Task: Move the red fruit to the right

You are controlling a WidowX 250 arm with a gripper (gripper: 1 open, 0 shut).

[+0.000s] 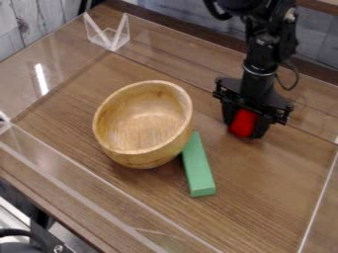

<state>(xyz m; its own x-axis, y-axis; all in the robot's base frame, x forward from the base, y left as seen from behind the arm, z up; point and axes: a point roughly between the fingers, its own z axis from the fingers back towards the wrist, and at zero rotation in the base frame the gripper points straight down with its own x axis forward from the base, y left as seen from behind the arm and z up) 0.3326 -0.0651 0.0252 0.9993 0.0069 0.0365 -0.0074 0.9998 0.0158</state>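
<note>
Red fruit [243,123], likely light, hard and slick, sits between the tool's [246,126] part-spread jaws; grip its sides.

The bowl [141,123] sits left of the fruit [243,123], with the block [199,165] just before the bowl.

Bare tabletop [271,183] right of green block [199,166] and wooden bowl [141,123].
</note>
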